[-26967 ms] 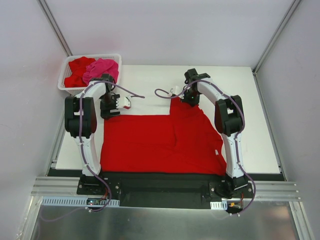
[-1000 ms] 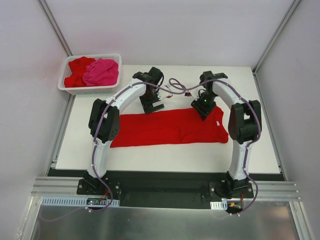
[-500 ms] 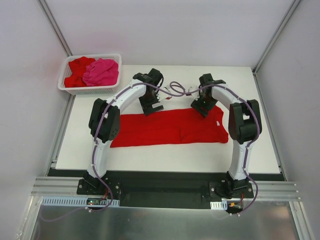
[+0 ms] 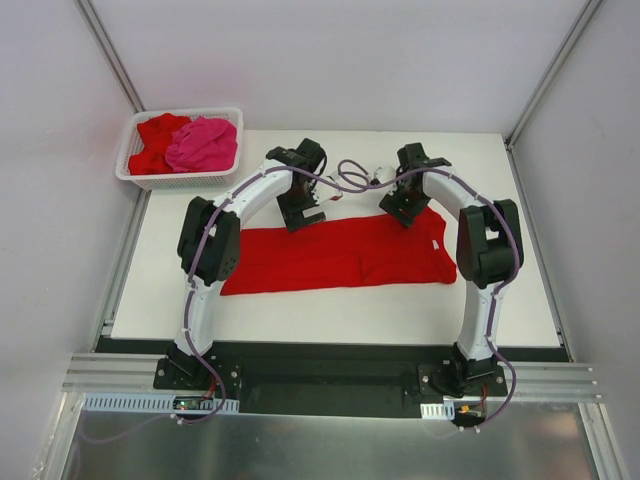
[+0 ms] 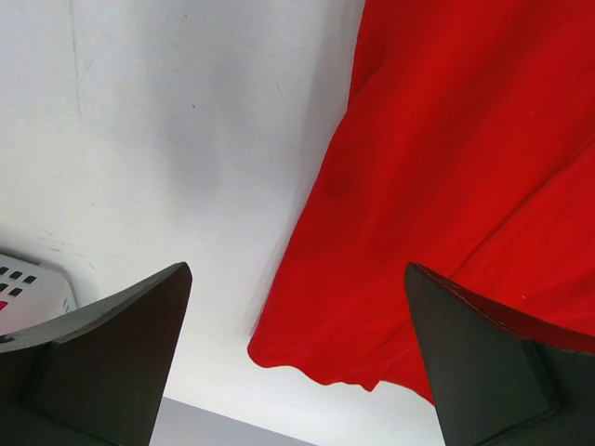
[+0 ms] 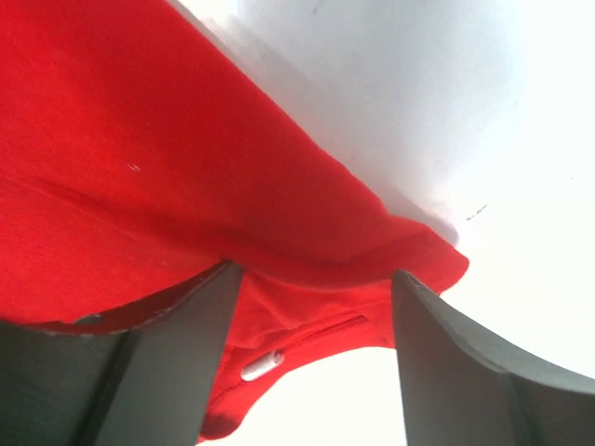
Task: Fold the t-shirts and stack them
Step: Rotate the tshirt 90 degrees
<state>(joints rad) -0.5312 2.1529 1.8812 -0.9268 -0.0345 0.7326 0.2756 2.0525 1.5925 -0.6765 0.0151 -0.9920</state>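
While flat, t-shirt (image 4: 340,257) beneath right hand (image 6: 314,275)

The top camera looks down from high up at the whole flat white worktop (image 4: 330,310). Both wrist cameras look from very close. All three see the bright red cloth t-shirt (image 4: 340,255).

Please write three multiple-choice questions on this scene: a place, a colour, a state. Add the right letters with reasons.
1. Where is the basket? A. far left B. near right C. between the arms
2. The t-shirt on the table is: A. pink B. white C. red
3. The left gripper is: A. shut on cloth B. open C. shut on the basket
1 A: it stands far left in the top view. 2 C: the folded band is red. 3 B: its jaws stand wide apart.
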